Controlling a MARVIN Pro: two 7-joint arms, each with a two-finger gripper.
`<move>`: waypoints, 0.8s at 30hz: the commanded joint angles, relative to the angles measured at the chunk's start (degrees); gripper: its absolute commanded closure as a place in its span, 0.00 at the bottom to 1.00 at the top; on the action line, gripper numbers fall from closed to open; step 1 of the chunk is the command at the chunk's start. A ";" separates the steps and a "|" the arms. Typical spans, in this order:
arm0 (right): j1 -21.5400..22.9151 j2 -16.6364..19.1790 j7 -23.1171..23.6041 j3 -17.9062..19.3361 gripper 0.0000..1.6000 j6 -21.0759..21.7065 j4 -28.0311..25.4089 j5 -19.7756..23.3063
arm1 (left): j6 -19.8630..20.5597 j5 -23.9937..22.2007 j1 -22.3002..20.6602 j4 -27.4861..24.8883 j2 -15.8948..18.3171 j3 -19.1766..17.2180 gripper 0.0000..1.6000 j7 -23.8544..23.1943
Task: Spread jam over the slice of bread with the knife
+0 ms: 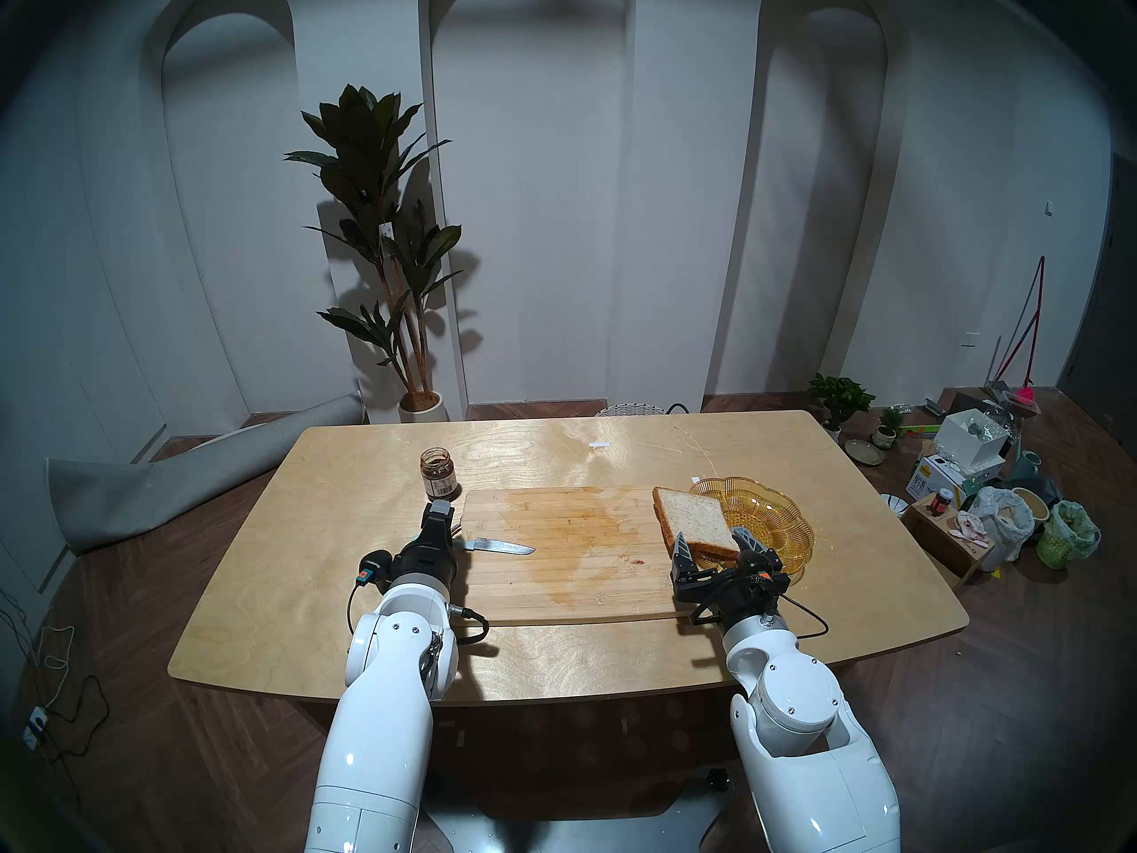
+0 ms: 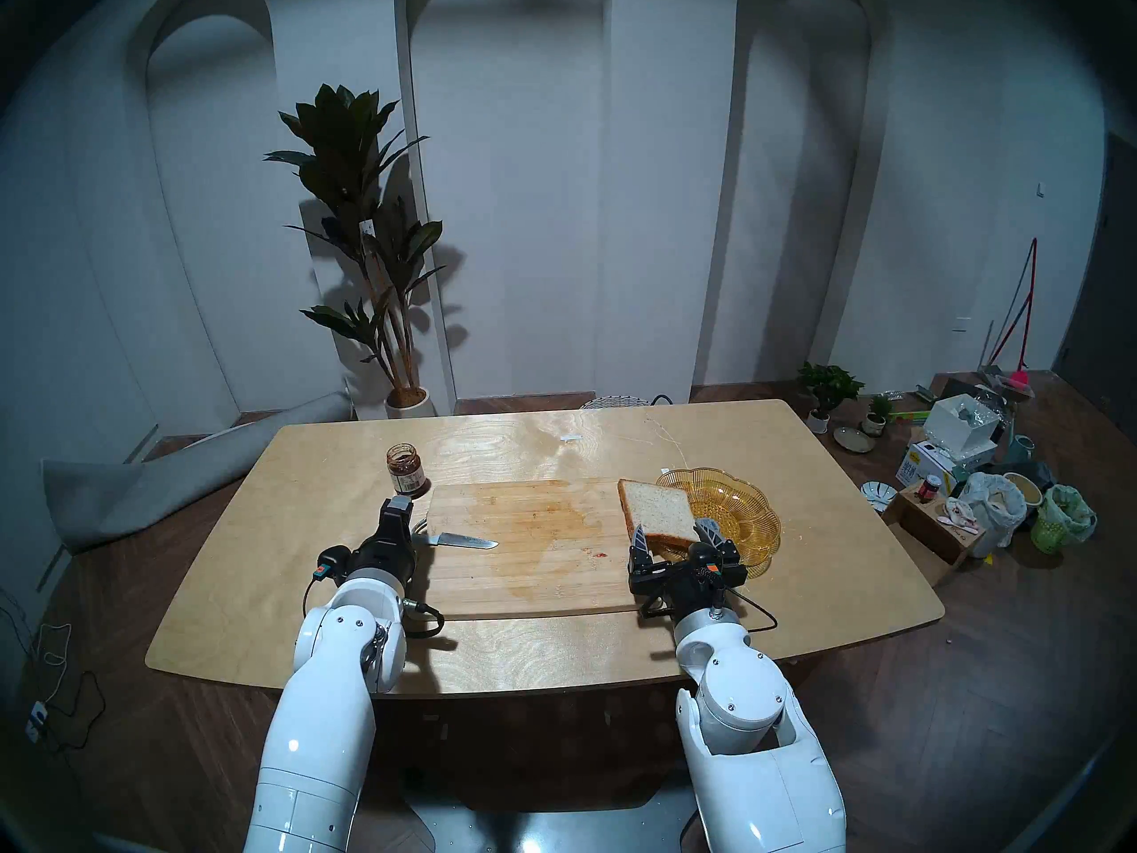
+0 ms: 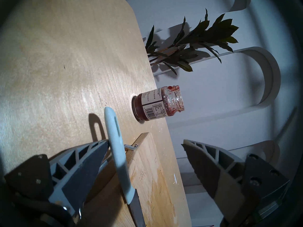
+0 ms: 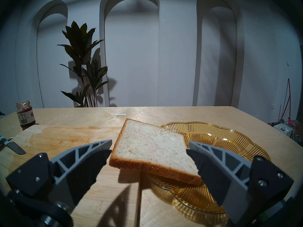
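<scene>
**Knife flanked, bread waiting**

From the head: knife (image 1: 497, 546) lies on the cutting board (image 1: 572, 550), jam (image 1: 440, 474) behind.

Left wrist: left gripper (image 3: 144, 146) gapes around the handle, one finger touching.

Right wrist: right gripper (image 4: 148, 147) spread wide before the slice of bread (image 4: 152, 148), propped on the amber dish (image 4: 229, 139).

Both arms reach forward, jaws of each gripper spread wide.

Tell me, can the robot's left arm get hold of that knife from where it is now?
Probably yes. The left gripper is open with the knife handle between its fingers, one finger right beside it. The handle overhangs the cutting board edge, and nothing blocks it.
</scene>
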 commanded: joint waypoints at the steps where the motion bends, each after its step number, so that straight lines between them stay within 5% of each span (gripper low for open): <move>1: 0.17 -0.14 -0.07 -0.03 0.00 -0.58 -1.29 0.04 | 2.70 -0.13 0.46 3.34 1.68 -0.37 0.00 2.58; 9: 0.21 -0.13 -0.06 -0.03 0.00 -0.55 -1.24 0.05 | 4.04 -0.37 -1.16 6.70 1.69 -0.59 0.00 3.28; 15: 0.24 -0.12 -0.06 -0.04 0.00 -0.53 -1.20 0.05 | 5.25 0.09 -1.54 7.26 2.02 -0.21 0.40 4.64; 20: 0.27 -0.11 -0.05 -0.04 0.00 -0.51 -1.16 0.06 | 6.08 0.62 -1.55 7.67 2.37 0.16 0.63 5.47; 21: 0.28 -0.10 -0.05 -0.05 0.00 -0.50 -1.14 0.06 | 6.41 0.86 -1.63 7.90 2.39 0.24 0.80 6.06; 22: 0.28 -0.10 -0.05 -0.05 0.00 -0.50 -1.14 0.06 | 6.41 0.86 -1.63 7.90 2.39 0.24 0.80 6.06; 23: 0.28 -0.10 -0.05 -0.05 0.00 -0.50 -1.14 0.06 | 6.36 1.21 -1.68 8.14 2.50 0.39 1.00 5.99; 24: 0.29 -0.10 -0.05 -0.05 0.00 -0.50 -1.13 0.06 | 6.44 1.19 -1.40 7.79 2.45 0.33 1.00 6.16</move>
